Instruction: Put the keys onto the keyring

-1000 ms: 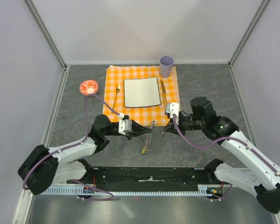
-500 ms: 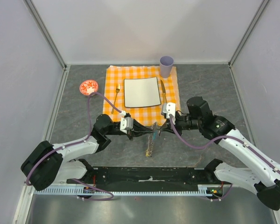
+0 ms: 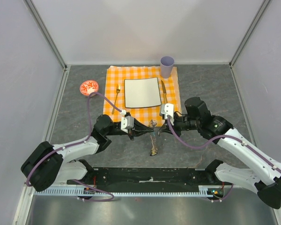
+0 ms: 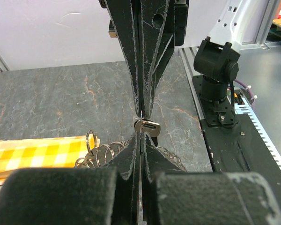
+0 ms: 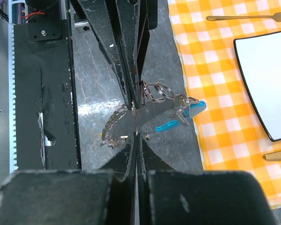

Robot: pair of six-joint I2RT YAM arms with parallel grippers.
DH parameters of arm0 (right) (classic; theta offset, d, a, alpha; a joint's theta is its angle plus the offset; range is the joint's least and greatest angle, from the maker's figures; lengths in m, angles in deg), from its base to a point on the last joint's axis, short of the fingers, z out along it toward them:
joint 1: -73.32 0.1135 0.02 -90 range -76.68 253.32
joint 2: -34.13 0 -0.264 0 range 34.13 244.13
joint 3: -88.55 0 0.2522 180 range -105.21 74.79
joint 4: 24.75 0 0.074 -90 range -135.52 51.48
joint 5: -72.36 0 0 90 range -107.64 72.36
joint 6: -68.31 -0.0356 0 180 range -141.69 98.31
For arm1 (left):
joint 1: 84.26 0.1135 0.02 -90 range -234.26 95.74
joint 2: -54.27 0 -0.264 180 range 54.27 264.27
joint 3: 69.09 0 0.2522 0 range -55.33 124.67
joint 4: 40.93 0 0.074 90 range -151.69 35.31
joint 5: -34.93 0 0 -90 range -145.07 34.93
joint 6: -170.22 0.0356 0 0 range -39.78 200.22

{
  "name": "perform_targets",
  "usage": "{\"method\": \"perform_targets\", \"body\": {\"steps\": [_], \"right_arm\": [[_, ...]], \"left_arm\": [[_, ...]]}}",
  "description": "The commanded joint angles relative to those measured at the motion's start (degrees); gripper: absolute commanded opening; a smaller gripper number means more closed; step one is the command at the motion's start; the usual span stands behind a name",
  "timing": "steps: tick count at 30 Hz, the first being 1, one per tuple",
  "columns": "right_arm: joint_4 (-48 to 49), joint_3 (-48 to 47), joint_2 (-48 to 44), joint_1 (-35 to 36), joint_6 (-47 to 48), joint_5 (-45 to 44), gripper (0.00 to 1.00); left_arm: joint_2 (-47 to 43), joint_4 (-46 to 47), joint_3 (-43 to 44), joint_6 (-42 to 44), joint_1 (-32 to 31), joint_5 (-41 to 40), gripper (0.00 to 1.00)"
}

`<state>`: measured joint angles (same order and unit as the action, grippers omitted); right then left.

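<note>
The keyring (image 3: 153,123) hangs above the table between both grippers as a bunch: wire rings (image 5: 157,90), a turquoise tag (image 5: 183,116) and a dangling chain (image 3: 153,150). A silvery key (image 5: 152,116) is at my right gripper's tips, apart from the bunch; its slotted head (image 4: 149,125) shows just past my left tips. My left gripper (image 3: 149,133) is shut, with a thin wire ring of the bunch between its jaws. My right gripper (image 3: 159,132) faces it tip to tip, shut, its tips (image 5: 136,137) meeting the key's edge. I cannot tell whether it pinches anything.
An orange checked cloth (image 3: 114,77) behind the grippers carries a white square plate (image 3: 142,92), a gold fork (image 3: 116,98) and a knife (image 3: 163,93). A lilac cup (image 3: 167,66) stands at its far corner, a red-and-white bowl (image 3: 89,87) to its left.
My right gripper has moved left until its tips meet the bunch that my left gripper holds. The left gripper has shifted slightly right, and the hanging chain has swung right with it.
</note>
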<state>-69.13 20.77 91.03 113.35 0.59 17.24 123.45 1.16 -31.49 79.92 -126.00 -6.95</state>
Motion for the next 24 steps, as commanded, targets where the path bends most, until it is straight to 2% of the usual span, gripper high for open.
{"method": "perform_targets", "body": {"steps": [1,24], "right_arm": [[1.9,-0.8,0.3,0.5,0.0,0.7,0.0],[2.4,-1.7,0.9,0.8,1.1,2.5,0.0]], "left_arm": [[-0.6,3.8,2.5,-1.3,0.2,-0.6,0.02],[-0.1,3.8,3.0,-1.9,0.0,0.8,0.02]]}}
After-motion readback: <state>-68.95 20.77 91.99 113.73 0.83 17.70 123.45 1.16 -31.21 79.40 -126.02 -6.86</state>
